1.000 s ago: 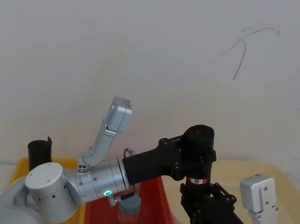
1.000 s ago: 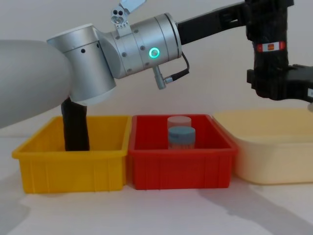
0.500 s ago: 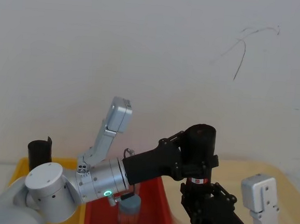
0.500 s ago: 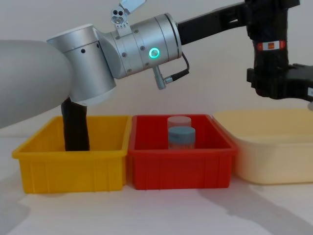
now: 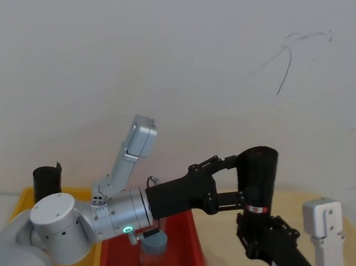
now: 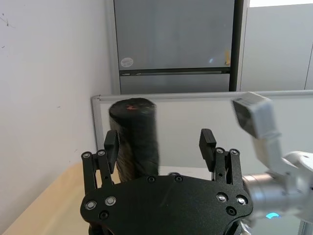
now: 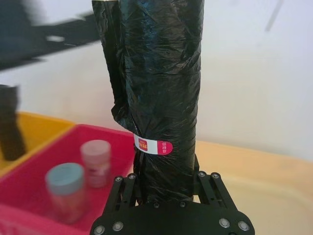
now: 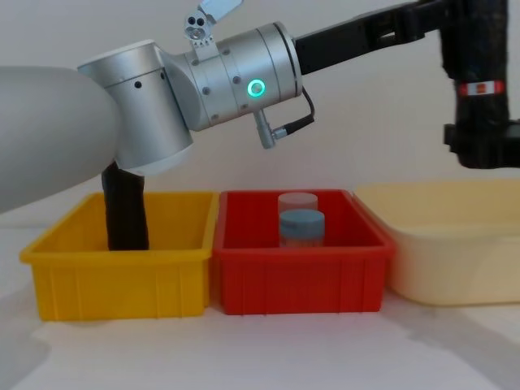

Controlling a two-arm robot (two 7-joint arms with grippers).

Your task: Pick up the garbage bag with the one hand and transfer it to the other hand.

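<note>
The garbage bag (image 5: 258, 176), a tall black roll with a red-and-white label band, stands upright in the air above the bins. My right gripper (image 5: 266, 233) is shut on its lower end, below the label (image 7: 153, 146). My left gripper (image 5: 236, 179), on the silver arm with the green ring light, is open just left of the bag, with its fingertips (image 6: 111, 143) spread wide. In the chest view the bag (image 8: 479, 49) is at the upper right, the right gripper (image 8: 486, 146) beneath it and the left gripper (image 8: 410, 20) beside it.
A yellow bin (image 8: 122, 280) at the left holds a plain black roll (image 8: 126, 213). The red bin (image 8: 301, 284) in the middle holds two jars (image 8: 301, 226). A cream tub (image 8: 455, 268) sits at the right, under the held bag.
The left gripper has opened and let go of the bag. The right gripper has carried the bag to the right, clear of the left fingers.
</note>
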